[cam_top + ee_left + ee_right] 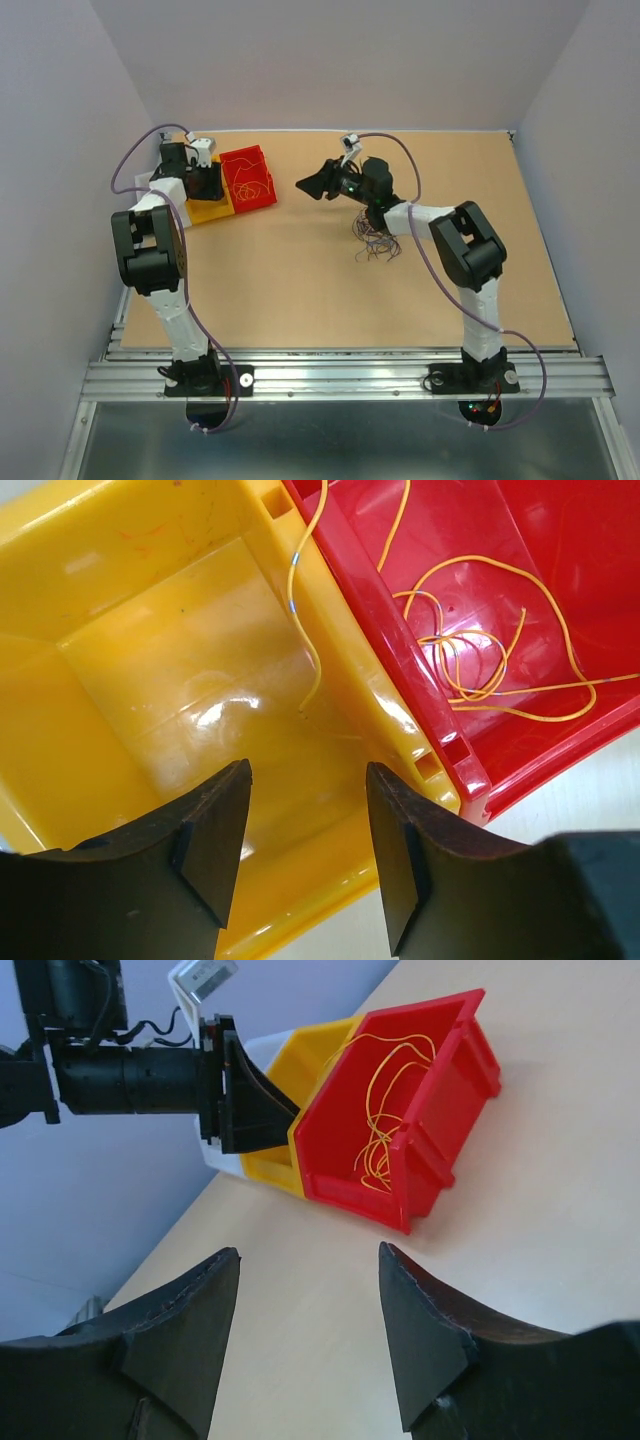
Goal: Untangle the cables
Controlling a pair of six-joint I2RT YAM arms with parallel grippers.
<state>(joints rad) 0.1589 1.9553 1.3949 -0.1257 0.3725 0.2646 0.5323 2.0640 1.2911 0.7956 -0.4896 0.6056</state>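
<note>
A tangle of thin dark and blue cables (374, 241) lies on the table beside my right forearm. Several orange-yellow cables (480, 670) lie loose in the red bin (400, 650); they also show in the right wrist view (380, 1130). One orange-yellow cable (298, 610) hangs over the shared rim into the yellow bin (120, 680). My left gripper (307, 772) is open and empty just above the yellow bin. My right gripper (308, 1252) is open and empty above bare table, pointing at the bins, with the tangle behind it.
The red bin (248, 178) and yellow bin (212, 209) stand side by side at the table's back left. A white wall rises close behind them. Lilac arm cords loop above both arms.
</note>
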